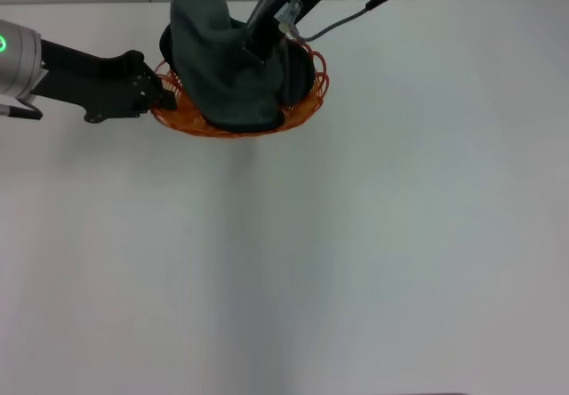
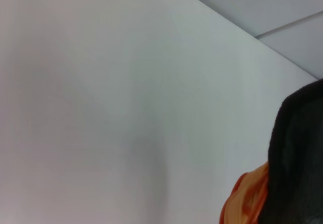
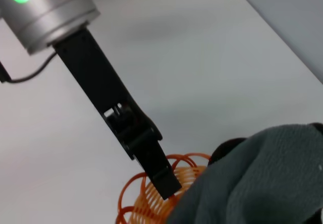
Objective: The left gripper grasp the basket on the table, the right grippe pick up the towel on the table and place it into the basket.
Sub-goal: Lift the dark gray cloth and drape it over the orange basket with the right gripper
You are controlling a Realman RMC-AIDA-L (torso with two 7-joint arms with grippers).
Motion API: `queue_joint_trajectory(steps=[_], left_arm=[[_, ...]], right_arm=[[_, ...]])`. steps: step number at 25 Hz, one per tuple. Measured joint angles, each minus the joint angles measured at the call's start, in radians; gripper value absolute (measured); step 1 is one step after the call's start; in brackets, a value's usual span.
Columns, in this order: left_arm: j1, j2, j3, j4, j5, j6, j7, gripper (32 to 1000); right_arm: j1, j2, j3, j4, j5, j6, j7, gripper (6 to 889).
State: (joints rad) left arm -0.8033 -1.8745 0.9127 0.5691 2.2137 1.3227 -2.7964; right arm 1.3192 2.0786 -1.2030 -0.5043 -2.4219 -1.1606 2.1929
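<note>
The orange wire basket [image 1: 307, 106] is held up above the far middle of the white table [image 1: 373, 253]. The dark grey towel [image 1: 222, 75] is bunched inside it and rises well above the rim. My left gripper [image 1: 163, 90] reaches in from the left and is shut on the basket's left rim. The right wrist view shows that gripper [image 3: 169, 186] meeting the basket's orange loops [image 3: 146, 201] beside the towel [image 3: 262, 178]. My right gripper [image 1: 255, 57] comes down from the back, its tips buried in the towel's folds and shut on them. In the left wrist view, towel [image 2: 298, 158] and basket rim [image 2: 247, 199] fill one corner.
A thin cable [image 1: 342, 21] trails from the right arm over the basket's back edge. The table's far edge runs just behind the basket, with a grey wall [image 2: 262, 2] beyond it.
</note>
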Motion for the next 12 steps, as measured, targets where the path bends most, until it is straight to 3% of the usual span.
queue_joint_trajectory(steps=[12], left_arm=[[-0.007,-0.0013,0.000,0.000,-0.002,0.001,0.001,89]], right_arm=[[-0.001,0.002,-0.077,0.033,0.039,0.048,-0.001,74]])
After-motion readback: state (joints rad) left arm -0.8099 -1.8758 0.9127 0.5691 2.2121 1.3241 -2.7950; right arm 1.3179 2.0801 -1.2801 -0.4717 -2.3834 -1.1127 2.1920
